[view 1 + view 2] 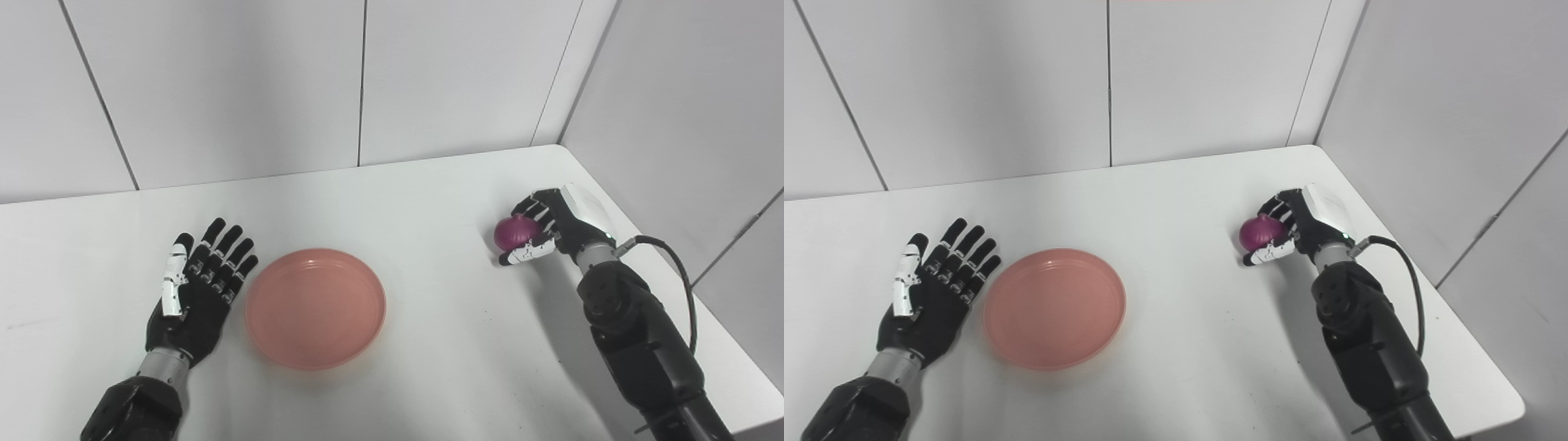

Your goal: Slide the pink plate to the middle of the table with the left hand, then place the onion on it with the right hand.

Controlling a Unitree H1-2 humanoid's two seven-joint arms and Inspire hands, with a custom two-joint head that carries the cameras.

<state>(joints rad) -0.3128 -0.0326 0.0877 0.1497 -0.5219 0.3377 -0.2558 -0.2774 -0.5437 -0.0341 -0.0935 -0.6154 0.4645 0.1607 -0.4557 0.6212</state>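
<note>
Left hand [195, 288] is lying flat on the table [429, 196], fingers spread and holding nothing, with the pink plate [315, 307] sitting just to its right. Right hand [548, 226] is curling its fingers around the purple onion [516, 232], thumb underneath, well apart from the plate.

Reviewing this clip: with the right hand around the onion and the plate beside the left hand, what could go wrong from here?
1. The round purple onion sits in the right hand with only partial finger wrap showing, so it may roll out during the carry.
2. The shallow pink plate has a low rim; a dropped onion could roll off.
</note>
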